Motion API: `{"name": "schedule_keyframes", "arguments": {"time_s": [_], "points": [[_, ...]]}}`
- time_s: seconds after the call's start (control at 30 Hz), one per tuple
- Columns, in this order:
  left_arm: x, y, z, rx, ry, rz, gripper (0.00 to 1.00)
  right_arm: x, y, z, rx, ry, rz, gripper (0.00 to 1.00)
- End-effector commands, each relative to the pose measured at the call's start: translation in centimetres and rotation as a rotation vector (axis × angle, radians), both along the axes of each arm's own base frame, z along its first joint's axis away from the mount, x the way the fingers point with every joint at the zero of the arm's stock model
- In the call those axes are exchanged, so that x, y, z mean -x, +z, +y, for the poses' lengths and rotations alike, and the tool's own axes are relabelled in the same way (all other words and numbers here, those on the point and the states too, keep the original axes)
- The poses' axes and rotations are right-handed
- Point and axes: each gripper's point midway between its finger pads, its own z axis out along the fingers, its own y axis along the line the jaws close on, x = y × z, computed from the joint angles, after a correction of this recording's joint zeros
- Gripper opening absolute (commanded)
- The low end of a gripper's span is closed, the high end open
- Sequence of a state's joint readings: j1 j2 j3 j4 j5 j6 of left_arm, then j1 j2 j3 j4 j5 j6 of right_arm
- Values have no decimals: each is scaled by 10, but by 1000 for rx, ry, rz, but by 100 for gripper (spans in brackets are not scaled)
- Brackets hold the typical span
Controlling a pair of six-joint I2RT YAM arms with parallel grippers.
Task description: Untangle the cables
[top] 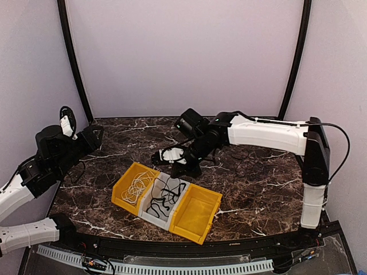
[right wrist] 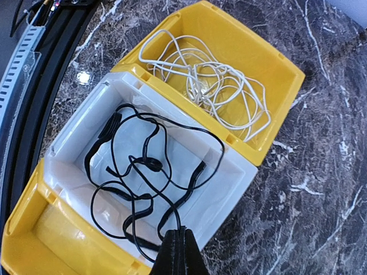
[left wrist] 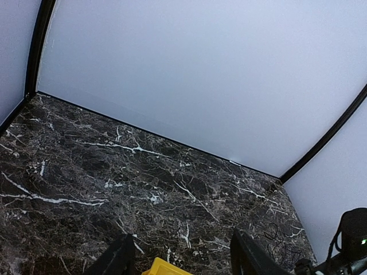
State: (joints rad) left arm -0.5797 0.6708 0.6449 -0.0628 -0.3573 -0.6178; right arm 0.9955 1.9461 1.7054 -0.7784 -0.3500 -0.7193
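On the table (top: 258,189) you see three bins touching in a row: a yellow bin (top: 121,189) holding the white cable (top: 136,186), a white bin (top: 148,211) holding the black cable (top: 162,200), and a second yellow bin (top: 200,212). Your right gripper (top: 175,170) hangs over the white bin's far end. Your left gripper (top: 67,121) stands raised at the left, well apart.

The worktop (top: 258,189) was dark brown to black, in a marble pattern with thin white veins. Near its front edge the first bin (right wrist: 275,74) was yellow, the middle bin (right wrist: 232,177) white and the third bin (top: 198,212) yellow again. The white cables (right wrist: 198,86) had a creamy tone, and the black cables (right wrist: 152,165) were plain black. The walls (top: 183,57) were pale lilac.
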Motion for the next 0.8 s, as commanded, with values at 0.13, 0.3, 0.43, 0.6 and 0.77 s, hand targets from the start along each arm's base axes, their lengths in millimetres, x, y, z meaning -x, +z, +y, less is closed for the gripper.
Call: {"name": "schedule_keyframes", "arguments": {"time_s": [0.13,0.3,0.43,0.6,0.77], "points": [[6,-6,3,10,-4,8,59,7,-57,34,94,-27,3,0],[6,-8,-1,15,-23,12,60,7,-67,35,130,-60,-27,0],[4,-9,-5,5,-37,15,60,10,-44,31,88,-64,-39,15],[-3,-14,-13,-13,-62,31,60,19,-17,16,70,-53,-50,36],[-11,-17,-26,-45,-103,44,59,18,-1,-8,87,-67,-100,43]]}}
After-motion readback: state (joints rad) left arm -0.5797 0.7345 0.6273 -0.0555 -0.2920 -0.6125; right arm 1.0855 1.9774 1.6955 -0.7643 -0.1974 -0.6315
